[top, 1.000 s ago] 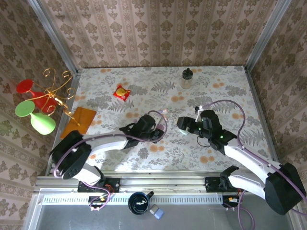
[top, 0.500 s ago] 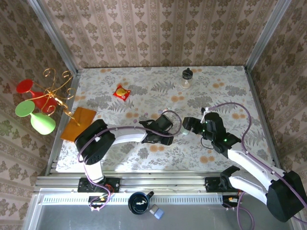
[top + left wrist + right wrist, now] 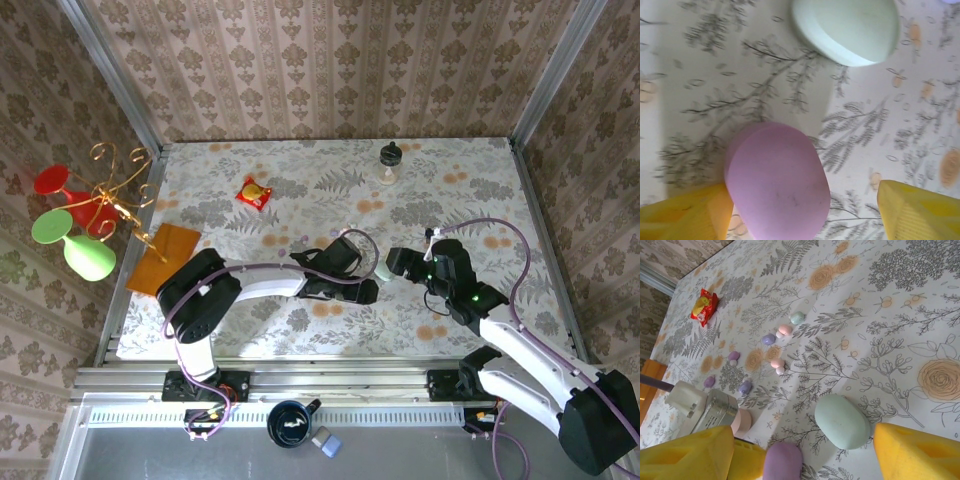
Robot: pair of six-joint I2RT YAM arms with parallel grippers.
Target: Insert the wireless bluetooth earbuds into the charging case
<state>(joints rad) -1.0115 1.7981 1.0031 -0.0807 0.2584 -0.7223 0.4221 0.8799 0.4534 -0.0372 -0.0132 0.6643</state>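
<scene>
Several tiny pink, lilac and whitish earbuds [image 3: 777, 363] lie scattered on the floral table [image 3: 470, 190], beyond both grippers. A lilac charging case [image 3: 777, 180] rests shut on the table between the yellow fingers of my left gripper [image 3: 805, 200]. It lies against the left finger, with a clear gap to the right one, so the gripper is open. A mint case [image 3: 842, 421], also shut, lies just ahead. My right gripper [image 3: 804, 432] stands open facing the mint case [image 3: 383, 272], close to my left gripper [image 3: 362, 288]. A pink case [image 3: 742, 421] peeks from behind the left gripper's body.
A red snack packet [image 3: 253, 192] and a small bottle [image 3: 390, 163] sit toward the back of the table. A brown flat card [image 3: 165, 255] lies at the left edge, beside a gold stand with coloured glasses [image 3: 70, 215]. Patterned walls enclose the table.
My left gripper has moved right and nearer, toward the mint case, and has opened off the lilac case. The right gripper has drifted slightly right, still open.
</scene>
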